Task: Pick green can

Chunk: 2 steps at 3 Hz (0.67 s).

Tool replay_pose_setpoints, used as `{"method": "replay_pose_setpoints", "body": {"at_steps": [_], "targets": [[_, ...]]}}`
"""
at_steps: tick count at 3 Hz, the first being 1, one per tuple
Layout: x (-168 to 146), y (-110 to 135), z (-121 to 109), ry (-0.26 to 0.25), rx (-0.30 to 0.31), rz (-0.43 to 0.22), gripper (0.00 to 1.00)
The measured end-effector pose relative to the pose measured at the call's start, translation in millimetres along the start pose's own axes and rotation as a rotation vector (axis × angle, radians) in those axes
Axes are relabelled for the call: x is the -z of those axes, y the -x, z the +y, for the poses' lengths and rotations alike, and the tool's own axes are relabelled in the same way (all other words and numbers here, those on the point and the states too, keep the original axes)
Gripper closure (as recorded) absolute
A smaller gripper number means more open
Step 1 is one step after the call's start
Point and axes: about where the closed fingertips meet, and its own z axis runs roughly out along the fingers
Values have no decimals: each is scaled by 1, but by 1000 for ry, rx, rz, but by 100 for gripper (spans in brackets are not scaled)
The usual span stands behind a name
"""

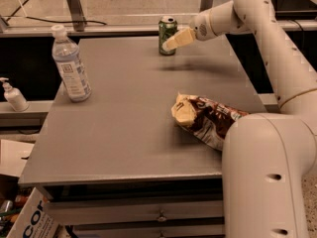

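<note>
The green can (pixel 167 30) stands upright at the far edge of the grey table (pixel 124 138), with its silver top showing. My gripper (pixel 171 42) reaches in from the right on the white arm (pixel 257 29). Its pale yellow tip is in front of the can and overlaps most of the can's lower part. I cannot tell whether it touches the can.
A clear water bottle (pixel 71 66) with a blue-white label stands at the left of the table. A brown snack bag (pixel 205 119) lies at the right, next to my arm's base. A soap dispenser (pixel 14 95) stands on a ledge at the left. A cardboard box (pixel 29 222) is at the lower left.
</note>
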Motion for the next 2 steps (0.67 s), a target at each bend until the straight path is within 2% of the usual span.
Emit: {"method": "replay_pose_setpoints", "body": {"at_steps": [1,2], "targets": [[-19,0,-2,16,-11,9,0],[-32,3,-1,30,-16,13,17]]}}
